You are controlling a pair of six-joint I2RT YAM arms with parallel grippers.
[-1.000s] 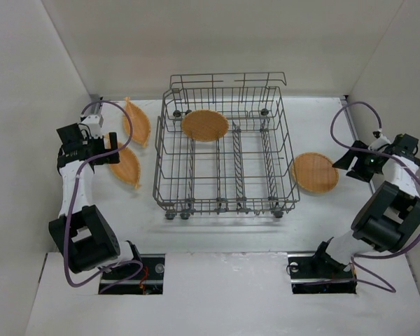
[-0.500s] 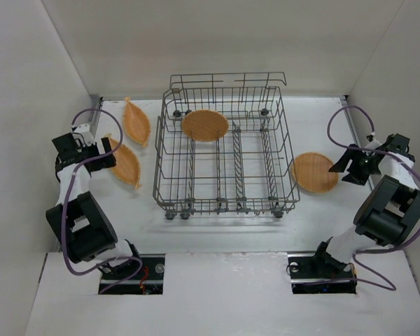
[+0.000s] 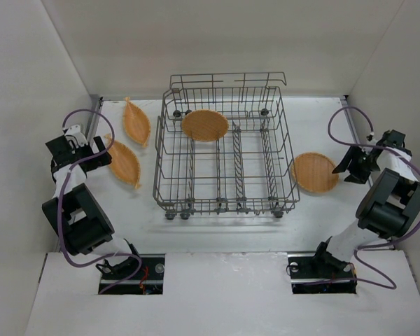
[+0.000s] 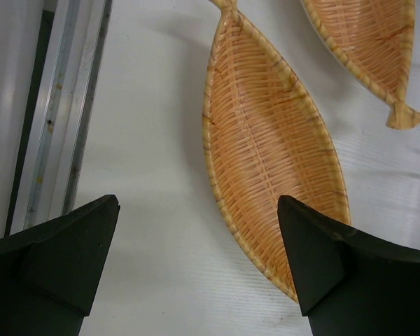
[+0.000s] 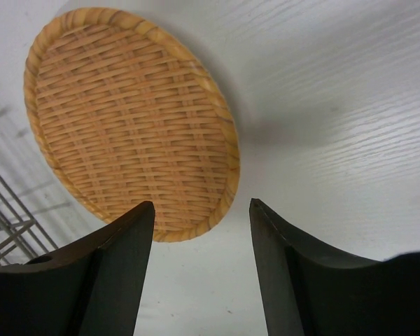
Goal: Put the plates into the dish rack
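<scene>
The grey wire dish rack (image 3: 224, 183) stands mid-table with one round woven plate (image 3: 204, 124) lying in its back left part. Two leaf-shaped woven plates (image 3: 136, 121) (image 3: 124, 162) lie on the table left of the rack. A round plate (image 3: 313, 172) lies to its right. My left gripper (image 3: 98, 150) is open and empty by the near leaf-shaped plate's left edge (image 4: 266, 154), its right finger over the rim; the other plate (image 4: 364, 42) lies beyond. My right gripper (image 3: 346, 164) (image 5: 201, 204) is open and empty just right of the round plate (image 5: 126, 119).
White walls close in the table on the left, right and back. A metal rail (image 4: 63, 105) runs along the left wall beside my left gripper (image 4: 197, 203). Rack wires (image 5: 3, 224) show at the left edge of the right wrist view.
Both grippers have come down toward the table. The left gripper has shifted slightly left off the near leaf-shaped plate. The plates have not moved.
</scene>
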